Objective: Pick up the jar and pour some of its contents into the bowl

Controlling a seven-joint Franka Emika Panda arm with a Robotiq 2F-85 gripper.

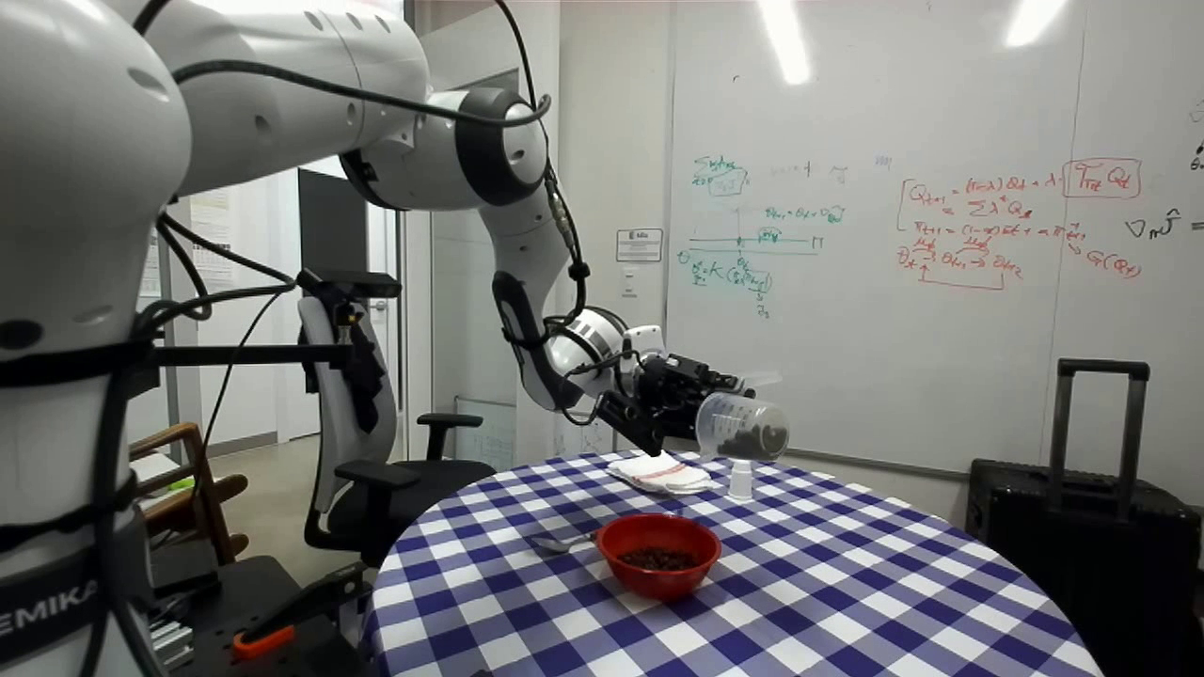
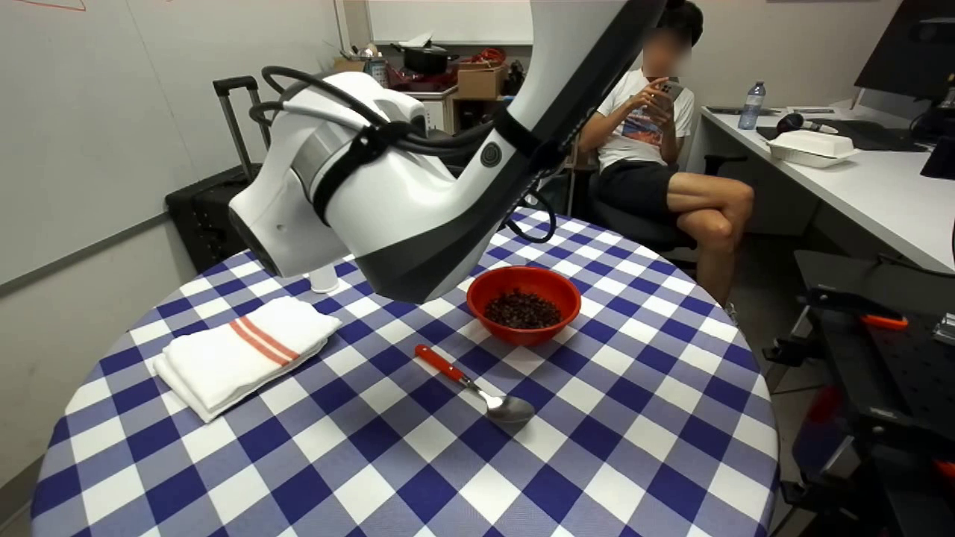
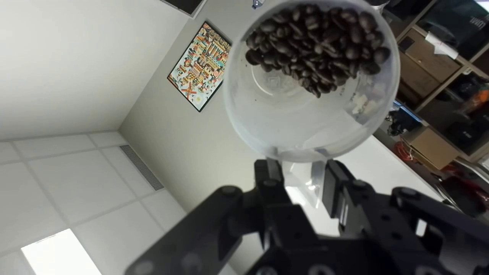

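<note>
My gripper [image 3: 300, 175] is shut on a tab or handle of the see-through jar [image 3: 305, 110]. Dark coffee beans gather on one side of the jar in the wrist view. In an exterior view the jar [image 1: 729, 423] is tipped nearly on its side, held above the far part of the table, with the beans toward its right end. The gripper and jar are hidden behind the arm in an exterior view. The red bowl [image 1: 658, 585] stands upright nearer the front, apart from the jar; it also shows [image 2: 522, 337] with dark beans in it.
A folded white towel [image 2: 239, 350] and a red-handled spoon [image 2: 477, 388] lie on the checked table. A small whitish cup-like container [image 1: 741, 484] stands below the jar. A black suitcase [image 1: 1082, 536] stands beyond the table edge. A person [image 2: 642, 134] sits behind the table.
</note>
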